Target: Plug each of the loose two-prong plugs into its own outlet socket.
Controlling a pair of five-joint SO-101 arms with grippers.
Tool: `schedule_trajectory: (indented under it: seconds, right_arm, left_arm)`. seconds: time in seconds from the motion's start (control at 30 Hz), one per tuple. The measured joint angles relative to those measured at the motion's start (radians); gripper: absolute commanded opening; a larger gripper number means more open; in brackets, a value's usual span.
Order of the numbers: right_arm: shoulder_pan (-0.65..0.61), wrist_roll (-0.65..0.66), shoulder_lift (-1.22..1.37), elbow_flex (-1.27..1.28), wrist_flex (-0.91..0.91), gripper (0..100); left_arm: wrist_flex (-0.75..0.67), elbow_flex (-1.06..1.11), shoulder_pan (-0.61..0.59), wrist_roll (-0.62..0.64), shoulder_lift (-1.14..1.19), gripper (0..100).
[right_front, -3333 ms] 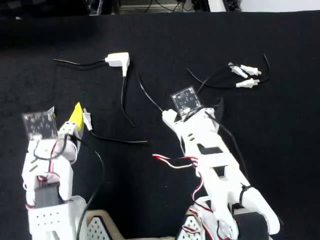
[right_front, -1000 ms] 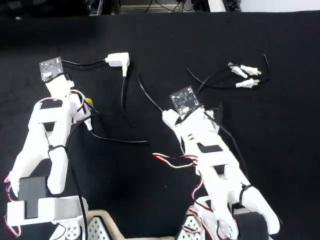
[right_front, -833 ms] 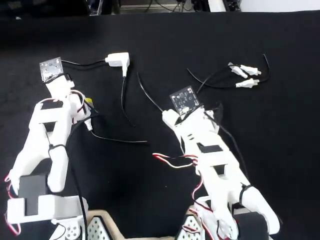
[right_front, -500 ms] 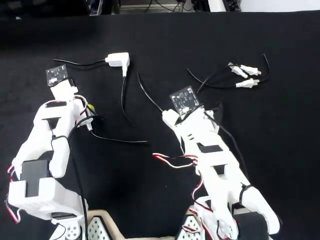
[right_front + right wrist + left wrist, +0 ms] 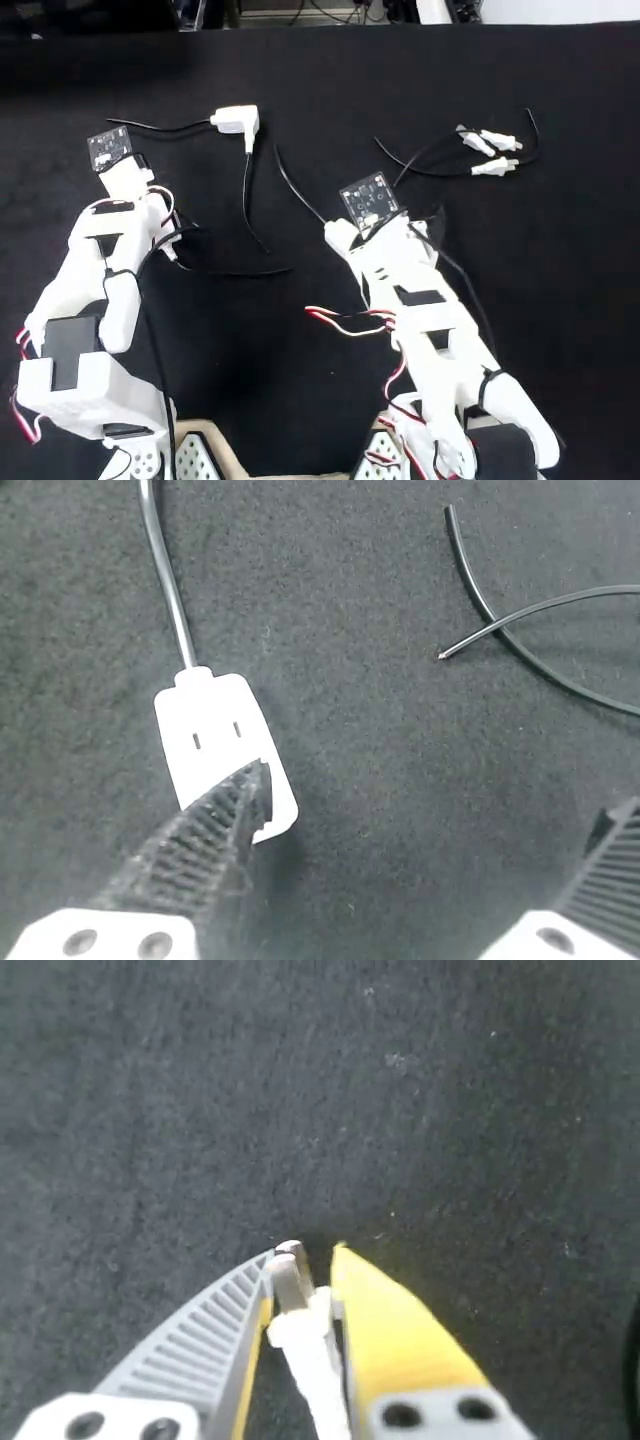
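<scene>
My left gripper (image 5: 305,1252) is shut on a white two-prong plug (image 5: 300,1330), its prongs sticking out past the grey and yellow fingers over bare black cloth. In the high view this plug (image 5: 171,249) sits under the left arm, its black cable (image 5: 235,272) trailing right. A white outlet socket (image 5: 237,120) lies farther back. My right gripper (image 5: 435,800) is open over another white outlet socket (image 5: 215,745), one finger (image 5: 215,830) overlapping the socket's near edge. More loose white plugs (image 5: 495,152) lie at the back right.
Black cables (image 5: 430,160) loop around the back-right plugs. A thin black cable (image 5: 300,190) runs under the right arm (image 5: 410,280). Two cable ends (image 5: 520,610) cross beside the right gripper's socket. Red and white arm wires (image 5: 345,322) rest on the cloth.
My left arm has reached down to the plug, then closed its gripper on it. The plug's trailing cable was dragged and now curves. The right arm has not moved.
</scene>
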Motion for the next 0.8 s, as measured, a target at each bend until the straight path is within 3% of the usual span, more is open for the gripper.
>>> schedule_trajectory:
  seconds: [0.4, 0.67, 0.8]
  right_arm:
    - [0.000, 0.000, 0.000, 0.000, 0.000, 46.6]
    - [0.000, 0.000, 0.000, 0.000, 0.000, 46.6]
    - [0.000, 0.000, 0.000, 0.000, 0.000, 46.6]
  left_arm:
    - [-0.011, -0.020, 0.011, 0.000, 0.000, 3]
    - [0.008, -0.009, 0.173, -0.002, -0.075, 3]
    - [0.021, 0.074, 0.187, -0.052, -0.077, 3]
